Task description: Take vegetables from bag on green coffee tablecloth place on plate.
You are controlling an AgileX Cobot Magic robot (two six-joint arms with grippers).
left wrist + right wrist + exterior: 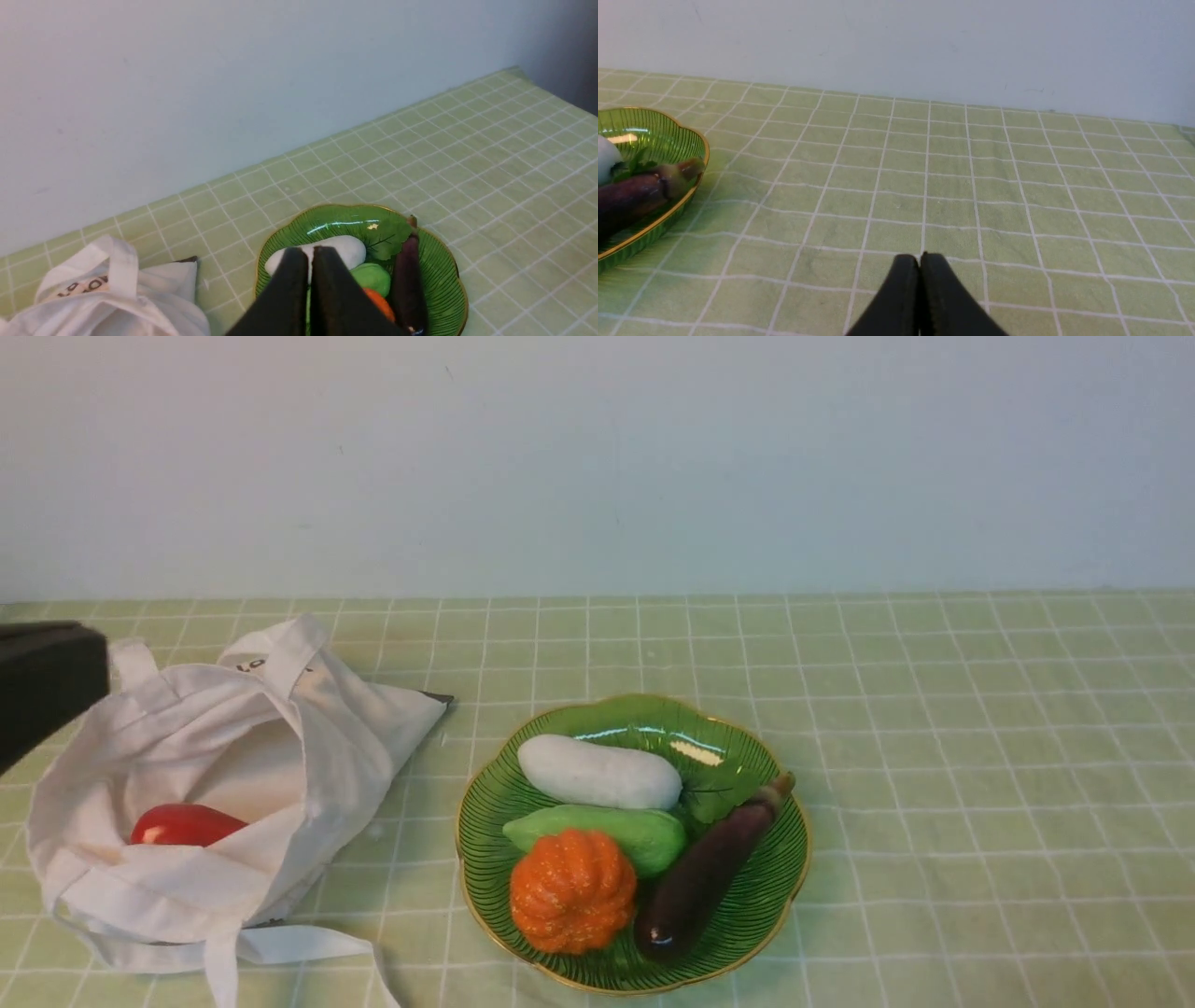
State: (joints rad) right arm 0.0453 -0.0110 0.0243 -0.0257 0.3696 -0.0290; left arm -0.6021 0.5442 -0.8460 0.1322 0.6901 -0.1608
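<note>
The white cloth bag (205, 775) lies open at the left on the green checked tablecloth (934, 756), with a red vegetable (185, 825) inside its mouth. The green gold-rimmed plate (766, 896) holds the purple eggplant (709, 868), a white vegetable (599, 772), a green one (607, 831) and an orange pumpkin (571, 890). My left gripper (310, 254) is shut and empty, raised above the table by the bag's left edge; part of that arm (47, 686) shows at the far left. My right gripper (920, 259) is shut and empty over bare cloth right of the plate (698, 144).
A pale wall (597, 457) rises along the far edge of the table. The bag's strap handles (280, 947) trail on the cloth toward the front. In the left wrist view the bag (117, 289) and the eggplant (407, 275) also show.
</note>
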